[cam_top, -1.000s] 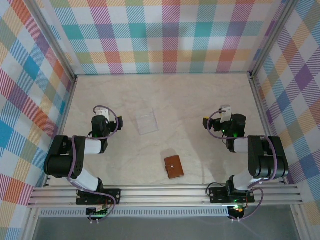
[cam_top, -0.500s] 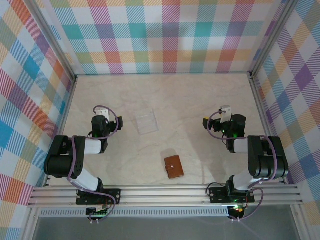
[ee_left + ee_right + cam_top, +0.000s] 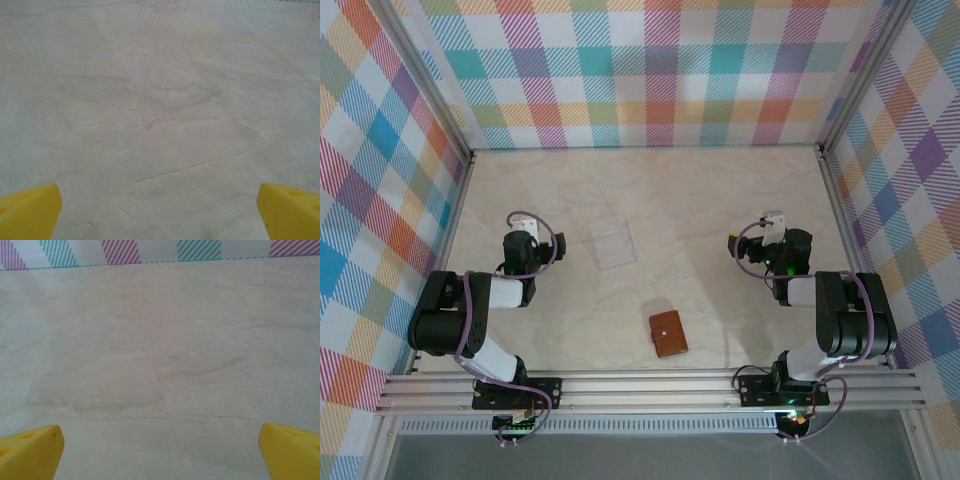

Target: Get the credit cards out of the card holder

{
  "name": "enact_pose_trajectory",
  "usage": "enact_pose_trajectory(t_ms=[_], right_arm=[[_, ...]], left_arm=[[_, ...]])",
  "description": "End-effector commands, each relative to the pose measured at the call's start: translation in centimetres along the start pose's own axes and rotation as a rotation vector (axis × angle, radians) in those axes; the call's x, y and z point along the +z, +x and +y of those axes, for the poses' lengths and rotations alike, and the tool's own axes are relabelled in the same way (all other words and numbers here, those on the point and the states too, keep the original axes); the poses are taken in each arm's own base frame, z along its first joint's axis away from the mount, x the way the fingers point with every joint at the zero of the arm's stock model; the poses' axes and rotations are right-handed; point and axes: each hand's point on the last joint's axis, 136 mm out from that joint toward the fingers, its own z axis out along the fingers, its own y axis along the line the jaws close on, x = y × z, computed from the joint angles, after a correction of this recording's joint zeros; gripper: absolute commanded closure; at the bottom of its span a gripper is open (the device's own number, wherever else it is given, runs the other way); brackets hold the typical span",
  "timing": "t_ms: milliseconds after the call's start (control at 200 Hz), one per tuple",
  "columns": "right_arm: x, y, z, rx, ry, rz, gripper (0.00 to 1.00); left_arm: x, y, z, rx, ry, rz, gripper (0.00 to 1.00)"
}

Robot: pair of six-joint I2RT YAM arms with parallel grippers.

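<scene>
Card holder lay closed on the counter, lower centre of the top frame.
Up-left of it sat a clear plastic square; your left pincer and right pincer stood spread wide, well apart from it.

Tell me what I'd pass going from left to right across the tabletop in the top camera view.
left hand, clear plastic square, brown card holder, right hand
</scene>
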Motion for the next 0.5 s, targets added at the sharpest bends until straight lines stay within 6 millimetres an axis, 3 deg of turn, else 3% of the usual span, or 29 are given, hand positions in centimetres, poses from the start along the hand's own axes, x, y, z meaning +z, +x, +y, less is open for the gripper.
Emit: enact_pose_trajectory(t_ms=[0,160,360,495], right_arm=[[0.0,-0.7,-0.5,0.009,0.025,-0.028,0.00],[0.0,-0.8,-0.6,0.013,0.035,-0.031,0.00],[-0.5,-2.6,-1.4,0.057,0.090,0.014,0.00],[-0.6,-2.6,-1.4,0.117,0.099,0.101,0.00]], left_arm=[[-0.1,-0.8,-0.3,0.008,0.003,-0.036,0.00],[-0.2,-0.9,-0.3,0.011,0.004,-0.034,0.00],[-1.0,-3.1,-0.7,0.028,-0.022,0.040,0.00],[-1.9,-4.3,-1.3,0.020,-0.037,0.082,0.00]])
